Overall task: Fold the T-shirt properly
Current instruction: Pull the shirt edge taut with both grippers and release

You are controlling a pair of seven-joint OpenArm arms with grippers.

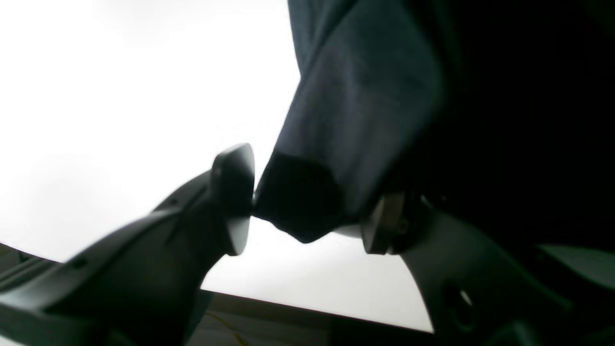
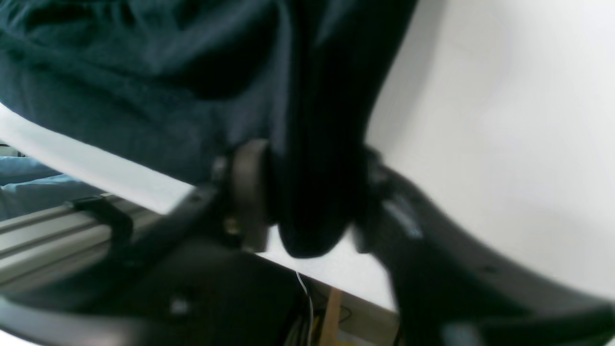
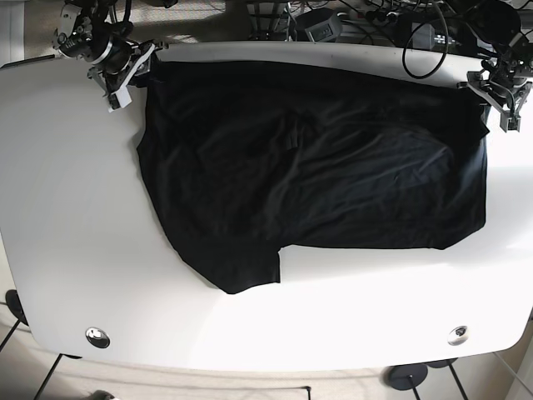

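A dark navy T-shirt point(image 3: 308, 167) lies spread over the white table point(image 3: 75, 208), one sleeve pointing toward the front. My left gripper point(image 3: 487, 102) is at the far right corner, closing on a fold of the shirt's edge point(image 1: 298, 202) between its pads point(image 1: 235, 197). My right gripper point(image 3: 146, 68) is at the far left corner, closing on a thick bunch of the shirt's cloth point(image 2: 317, 202). Both corners rest on the table.
Cables and dark equipment point(image 3: 350, 21) crowd the floor behind the table's far edge. Two round metal fittings point(image 3: 97, 337) sit near the front corners. An aluminium rail point(image 2: 53, 235) shows below the table edge in the right wrist view.
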